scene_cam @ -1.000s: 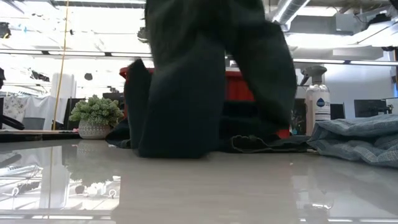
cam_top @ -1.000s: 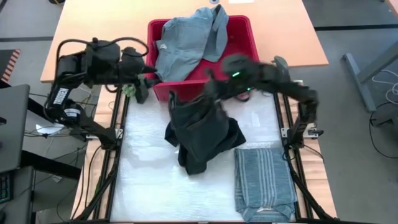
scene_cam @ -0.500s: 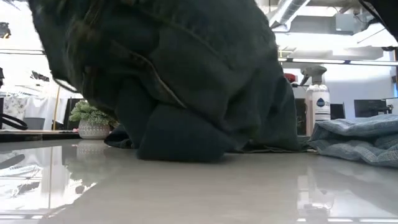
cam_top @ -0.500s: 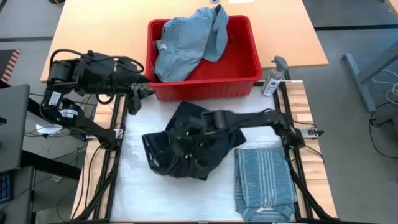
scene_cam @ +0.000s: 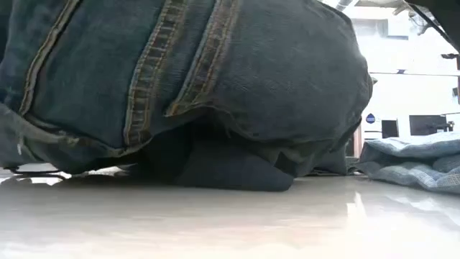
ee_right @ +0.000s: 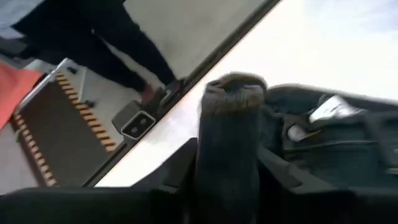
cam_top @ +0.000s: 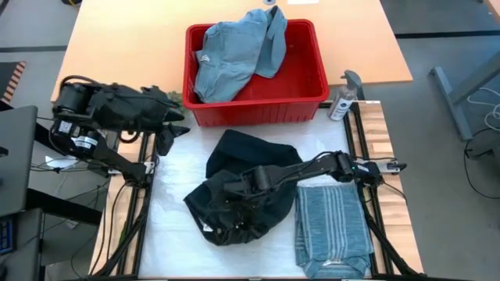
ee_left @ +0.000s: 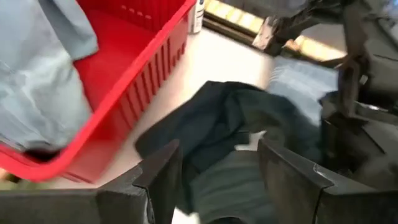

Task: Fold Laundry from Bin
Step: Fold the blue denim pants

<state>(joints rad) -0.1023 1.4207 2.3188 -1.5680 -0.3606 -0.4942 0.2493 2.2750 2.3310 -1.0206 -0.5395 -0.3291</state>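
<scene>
The dark navy trousers lie in a heap on the white mat in the middle of the table; they fill the low view. My right gripper reaches across from the right, low over the heap, shut on its cloth. My left gripper hovers open and empty off the bin's near left corner. The red bin stands at the far middle and holds a light blue garment. The striped shirt lies folded at the near right. My right gripper pinches a bunched fold of the trousers' dark cloth between its two fingers. It comes from the table's right side, slanting down. The held fold stands up between the fingers; the rest of the trousers rest on the mat.
A spray bottle stands right of the bin. The folded striped shirt shows at the right of the low view. Dark frame rails run along both sides of the mat. Bare mat lies at the near left.
My right gripper has gone from the bin's front wall down toward the table's near edge and a little left, taking the trousers along; they hung below it before and now lie heaped on the mat. My left gripper has drawn back from the bin toward the near left.
</scene>
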